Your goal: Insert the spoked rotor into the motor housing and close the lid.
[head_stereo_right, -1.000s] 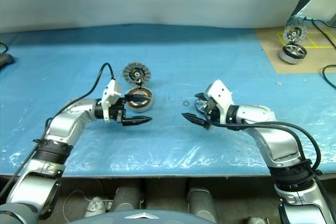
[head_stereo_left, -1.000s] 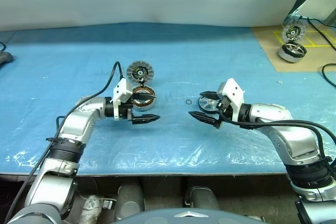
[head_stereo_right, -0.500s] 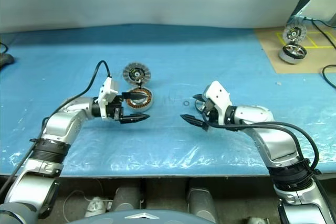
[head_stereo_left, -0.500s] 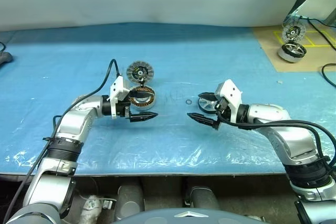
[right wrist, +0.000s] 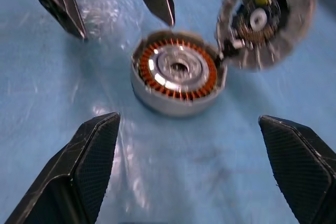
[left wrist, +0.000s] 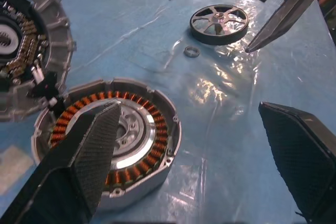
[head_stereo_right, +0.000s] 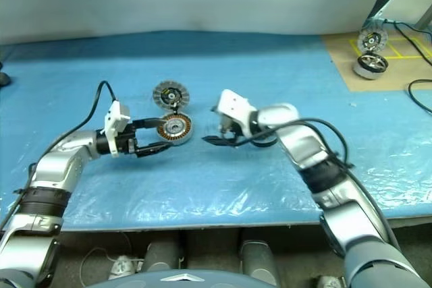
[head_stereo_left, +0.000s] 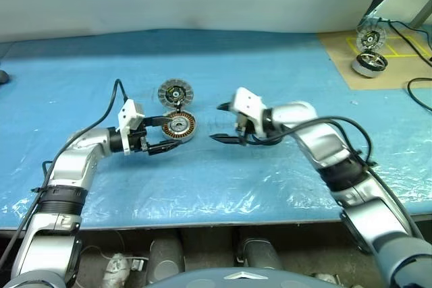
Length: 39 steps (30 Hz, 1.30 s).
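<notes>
from the head we see the motor housing (head_stereo_left: 178,127) on the blue tabletop (head_stereo_left: 270,180), lid (head_stereo_left: 175,91) touching behind. left wrist: our left gripper (left wrist: 210,145) fingers apart over it, spoked rotor (left wrist: 219,22) beyond. right wrist: right gripper (right wrist: 194,171) fingers apart, bare tabletop between.

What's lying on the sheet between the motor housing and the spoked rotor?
A small loose ring lies between the motor housing and the spoked rotor, near the rotor, in the left wrist view.
</notes>
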Each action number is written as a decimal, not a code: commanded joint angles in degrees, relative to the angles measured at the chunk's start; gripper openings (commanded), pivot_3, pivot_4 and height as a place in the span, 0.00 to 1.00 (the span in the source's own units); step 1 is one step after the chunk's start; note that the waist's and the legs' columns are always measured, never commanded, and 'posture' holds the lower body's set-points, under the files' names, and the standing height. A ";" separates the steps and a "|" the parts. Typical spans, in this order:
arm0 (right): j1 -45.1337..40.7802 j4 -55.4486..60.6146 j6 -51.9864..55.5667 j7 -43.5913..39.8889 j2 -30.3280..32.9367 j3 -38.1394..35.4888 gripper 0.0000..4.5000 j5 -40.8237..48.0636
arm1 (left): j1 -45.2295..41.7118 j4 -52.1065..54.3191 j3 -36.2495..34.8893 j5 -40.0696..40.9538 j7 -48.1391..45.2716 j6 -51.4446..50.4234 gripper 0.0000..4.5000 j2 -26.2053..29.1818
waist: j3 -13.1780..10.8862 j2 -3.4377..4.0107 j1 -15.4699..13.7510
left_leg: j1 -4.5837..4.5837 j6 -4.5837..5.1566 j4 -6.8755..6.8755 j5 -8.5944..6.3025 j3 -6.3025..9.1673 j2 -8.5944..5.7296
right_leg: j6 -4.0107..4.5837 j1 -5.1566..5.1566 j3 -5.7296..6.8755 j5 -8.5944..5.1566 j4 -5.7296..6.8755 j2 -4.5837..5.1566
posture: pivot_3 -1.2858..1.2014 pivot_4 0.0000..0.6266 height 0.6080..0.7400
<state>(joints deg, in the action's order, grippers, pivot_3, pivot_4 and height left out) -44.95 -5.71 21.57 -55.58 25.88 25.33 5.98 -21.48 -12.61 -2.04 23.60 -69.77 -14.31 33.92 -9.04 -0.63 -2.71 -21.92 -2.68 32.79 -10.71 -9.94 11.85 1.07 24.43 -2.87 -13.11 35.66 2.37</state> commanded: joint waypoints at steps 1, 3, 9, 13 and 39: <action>-5.40 -7.52 -7.27 -3.27 -3.14 2.55 1.00 -3.55 | 0.90 1.96 -1.47 1.09 0.03 -0.20 1.00 1.00 | 0.00 -0.02 -0.23 | -0.04 0.00 0.00 0.00 0.03 0.02 | 0.00 0.00 0.08 0.00 0.00 0.00 | 0.52 0.24 1.00; -9.49 -13.48 -11.51 -6.09 -5.27 5.76 1.00 -6.92 | 1.32 1.46 -1.52 0.80 0.31 -0.15 1.00 0.98 | -0.01 -0.03 -0.38 | -0.11 0.01 0.00 0.00 0.08 0.05 | 0.00 -0.01 0.24 0.00 0.02 0.04 | 0.52 0.24 1.00; -19.99 -33.04 -24.69 -11.14 -12.80 13.10 1.00 -16.11 | 3.05 2.27 -1.90 1.01 1.43 -0.99 1.00 0.99 | -0.05 -0.09 0.23 | -0.16 0.01 0.01 0.00 0.15 0.10 | 0.13 0.00 0.38 -0.06 0.09 0.06 | 0.52 0.24 1.00; -24.81 -45.07 -31.94 -8.52 -17.15 12.45 1.00 -19.59 | 3.82 3.67 -1.89 1.45 2.61 -1.79 1.00 0.37 | -0.07 -0.11 0.37 | -0.18 0.01 0.03 0.00 0.17 0.14 | 0.32 -0.01 0.44 -0.17 0.10 0.06 | 0.52 0.24 1.00; -26.79 -60.31 -41.80 -4.22 -23.08 12.05 0.49 -31.50 | 1.36 3.01 0.73 -0.03 2.56 -1.51 1.00 -0.50 | -0.09 -0.11 0.29 | -0.22 0.01 0.19 0.00 0.17 0.54 | 0.56 -0.14 0.89 -0.29 0.23 0.01 | 0.52 0.24 1.00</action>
<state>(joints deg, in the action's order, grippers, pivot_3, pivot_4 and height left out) -72.15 -65.72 -20.27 -59.78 2.48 37.30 -24.48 -19.47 -11.04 -1.37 23.44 -66.84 -16.21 33.34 -9.14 -0.74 -2.42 -22.13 -2.67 32.99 -10.71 -9.77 12.39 1.64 24.28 -1.98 -13.40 35.90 2.38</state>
